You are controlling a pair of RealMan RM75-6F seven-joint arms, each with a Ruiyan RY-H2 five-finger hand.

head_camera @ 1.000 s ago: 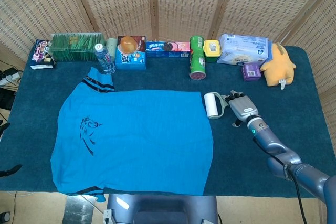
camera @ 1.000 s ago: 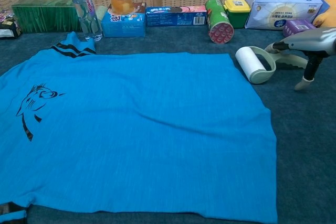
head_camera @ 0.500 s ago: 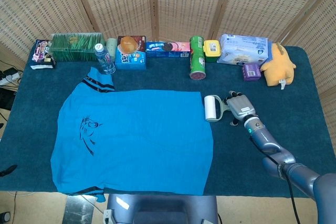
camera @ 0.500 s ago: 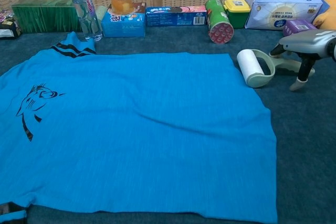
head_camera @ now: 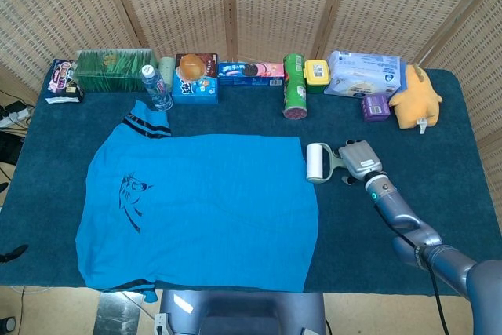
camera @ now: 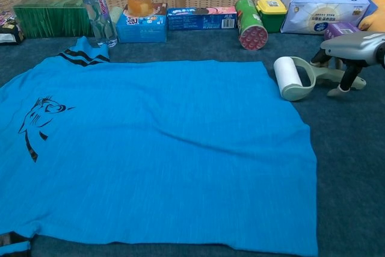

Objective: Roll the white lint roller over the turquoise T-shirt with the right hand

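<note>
The turquoise T-shirt (head_camera: 200, 209) (camera: 150, 148) lies spread flat on the dark blue tablecloth, with a black print near its left sleeve. The white lint roller (head_camera: 317, 162) (camera: 287, 75) rests on the cloth just off the shirt's right edge, its pale green handle pointing right. My right hand (head_camera: 359, 160) (camera: 352, 49) sits over that handle. Its fingers curl down on the far side and the thumb (camera: 344, 82) stands on the near side, closing on the handle. My left hand's fingertips show at the left edge of the head view.
Along the table's far edge stand a green box (head_camera: 114, 68), a water bottle (head_camera: 157, 88), snack boxes (head_camera: 251, 71), a green can (head_camera: 294, 85), a yellow tub (head_camera: 316, 74), a wipes pack (head_camera: 365, 72), a purple box (head_camera: 376, 106) and a yellow plush toy (head_camera: 414, 98).
My right hand has moved over the roller's handle and its spread fingers have curled down around it. The roller has shifted slightly on the cloth.
</note>
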